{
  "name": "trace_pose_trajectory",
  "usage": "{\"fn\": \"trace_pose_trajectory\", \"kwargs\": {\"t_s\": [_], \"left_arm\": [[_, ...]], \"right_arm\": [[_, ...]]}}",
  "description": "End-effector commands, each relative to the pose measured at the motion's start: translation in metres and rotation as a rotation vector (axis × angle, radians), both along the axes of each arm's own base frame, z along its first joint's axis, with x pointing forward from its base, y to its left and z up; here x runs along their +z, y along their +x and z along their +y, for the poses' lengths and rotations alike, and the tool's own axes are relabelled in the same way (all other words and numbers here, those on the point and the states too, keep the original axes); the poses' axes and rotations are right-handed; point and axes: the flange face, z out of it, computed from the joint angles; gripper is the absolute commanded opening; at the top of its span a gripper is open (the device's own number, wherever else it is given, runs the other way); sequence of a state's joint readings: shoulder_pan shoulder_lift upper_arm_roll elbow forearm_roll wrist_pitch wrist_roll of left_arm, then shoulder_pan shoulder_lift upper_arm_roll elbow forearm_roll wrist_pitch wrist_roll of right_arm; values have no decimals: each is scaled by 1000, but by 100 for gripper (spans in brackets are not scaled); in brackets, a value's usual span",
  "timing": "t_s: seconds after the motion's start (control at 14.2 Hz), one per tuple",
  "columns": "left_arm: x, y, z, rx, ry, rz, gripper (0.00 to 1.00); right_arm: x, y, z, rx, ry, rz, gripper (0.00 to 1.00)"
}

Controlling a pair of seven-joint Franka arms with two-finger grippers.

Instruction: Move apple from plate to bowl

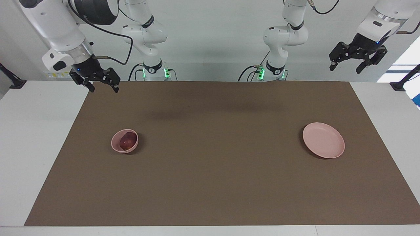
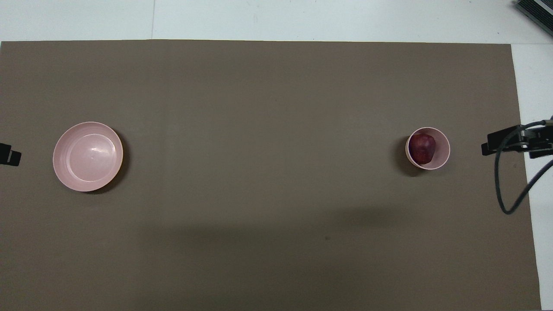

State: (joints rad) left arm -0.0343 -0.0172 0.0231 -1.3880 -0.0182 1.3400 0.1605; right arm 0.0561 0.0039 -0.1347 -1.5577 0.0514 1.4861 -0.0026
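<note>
The dark red apple [image 1: 128, 141] [image 2: 422, 148] lies inside the small pink bowl [image 1: 115, 146] [image 2: 443, 156], toward the right arm's end of the table. The flat pink plate [image 1: 323, 144] [image 2: 88, 156] sits bare toward the left arm's end. My right gripper [image 1: 104, 88] [image 2: 488, 147] hangs open and empty, raised high over the mat's edge and well apart from the bowl. High over the table's edge at the left arm's end, my left gripper [image 1: 345, 69] [image 2: 8, 154] waits open with nothing in it.
A brown mat [image 1: 216, 183] covers most of the white table [image 1: 29, 137]. A black cable [image 2: 503, 203] loops down from the right wrist over the mat's edge.
</note>
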Motion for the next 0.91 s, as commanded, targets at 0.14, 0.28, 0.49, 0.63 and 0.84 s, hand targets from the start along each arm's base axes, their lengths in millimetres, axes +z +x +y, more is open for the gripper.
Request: {"fn": "trace_pose_trajectory", "kwargs": {"t_s": [0.14,0.28,0.49,0.63,0.84], "left_arm": [[1,-8,2,-3,7,-5,100],[1,-8,2,-3,7,-5,100],[1,-8,2,-3,7,-6,100],[1,-8,2,-3,7,-5,100],[1,-8,2,-3,7,-5,100]], "right_arm": [[46,-29,-6,-17,-18,-24,100],[54,-39,-7,-25,-16,-31,100],[52,-43,-7,-18,-12,-24,100],[51,-44,-7,-13,-11,-23,100],[50,-44,-10,48,-26,-32,100]]}}
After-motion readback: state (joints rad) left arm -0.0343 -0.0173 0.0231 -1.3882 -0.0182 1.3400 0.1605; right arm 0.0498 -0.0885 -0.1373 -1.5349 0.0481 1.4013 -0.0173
